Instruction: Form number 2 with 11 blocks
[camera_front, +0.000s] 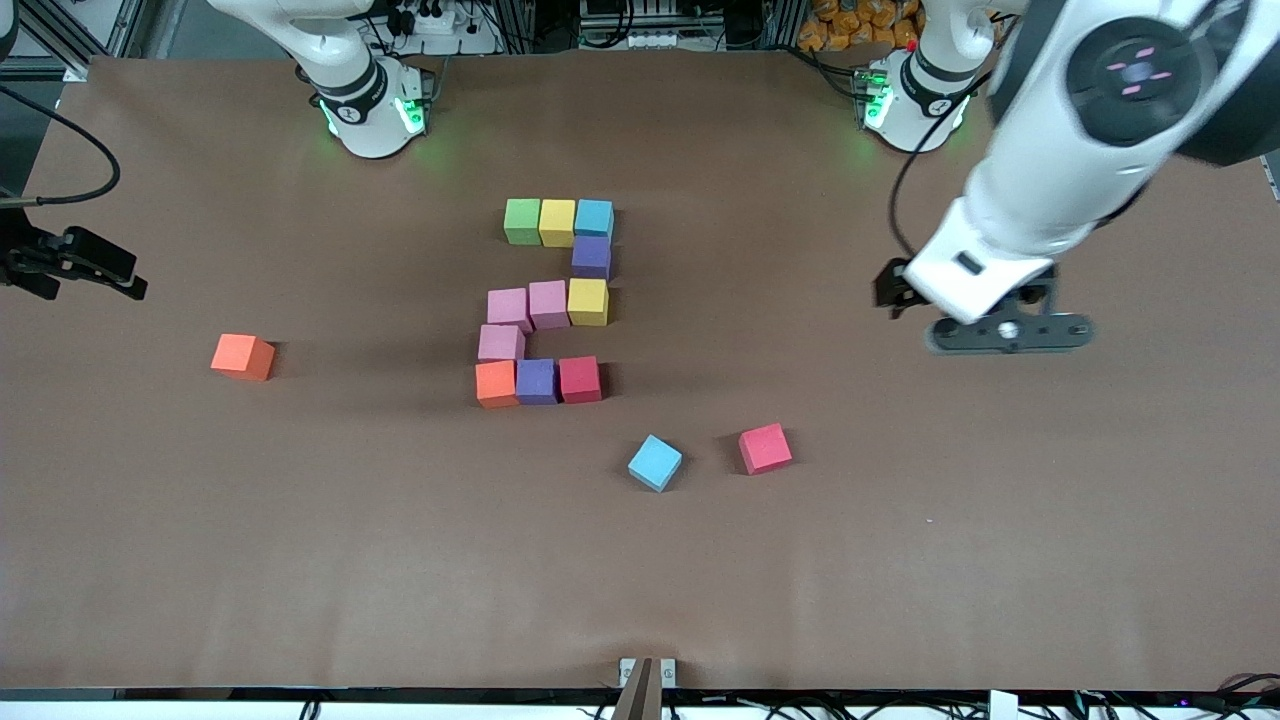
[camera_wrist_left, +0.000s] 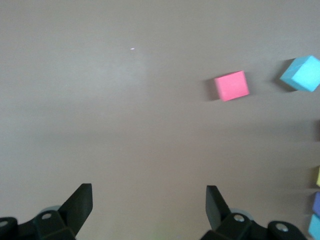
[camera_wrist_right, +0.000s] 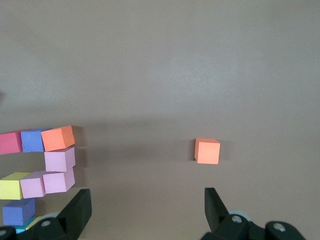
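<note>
I noted the left gripper (camera_front: 1005, 333) hanging wide open and empty over bare table (camera_front: 1000, 560) toward the left arm's end, with the right gripper (camera_front: 95, 265) likewise spread wide, holding nothing, at the right arm's end. The number 2 (camera_front: 547, 300) stood mid-table, eleven blocks touching. Loose cubes: orange (camera_front: 242, 356), light blue (camera_front: 655, 462), red (camera_front: 765, 448).
</note>
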